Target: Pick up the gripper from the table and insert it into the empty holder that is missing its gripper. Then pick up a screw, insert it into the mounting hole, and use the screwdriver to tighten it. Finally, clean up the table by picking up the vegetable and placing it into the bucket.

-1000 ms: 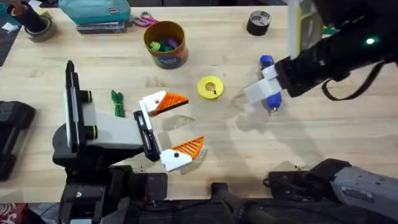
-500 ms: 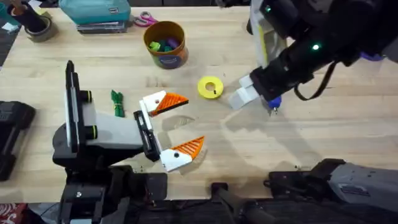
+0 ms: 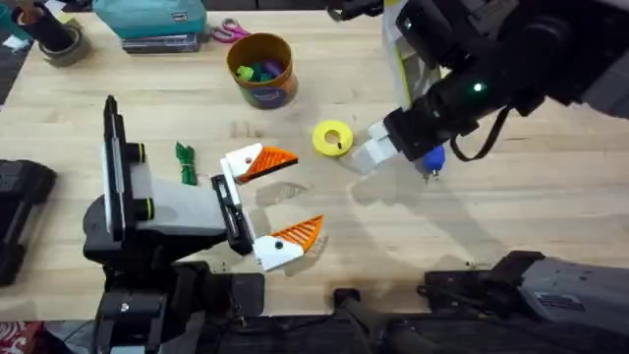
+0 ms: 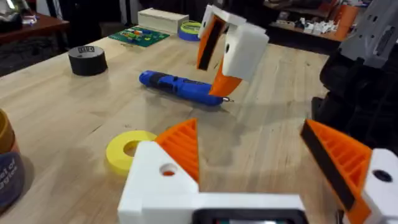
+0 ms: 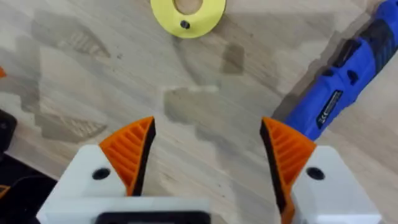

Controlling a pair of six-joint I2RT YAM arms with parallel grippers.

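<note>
I am moving my right end effector (image 3: 366, 155) leftward, wide open and empty, leaving the screwdriver (image 3: 428, 157) lying on the worktop (image 3: 511, 206) just beside it; tightening has not begun.

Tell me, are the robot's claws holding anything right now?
No. The right gripper is open above bare wood, beside the screwdriver. The left gripper is open too, with nothing between its fingers.

A yellow disc (image 3: 333, 138) is lying near the middle of the wooden table (image 3: 550, 197). A black tape roll (image 4: 87, 60), scissors (image 3: 230, 31) and a teal box (image 3: 152, 18) are sitting along its far edge.
</note>
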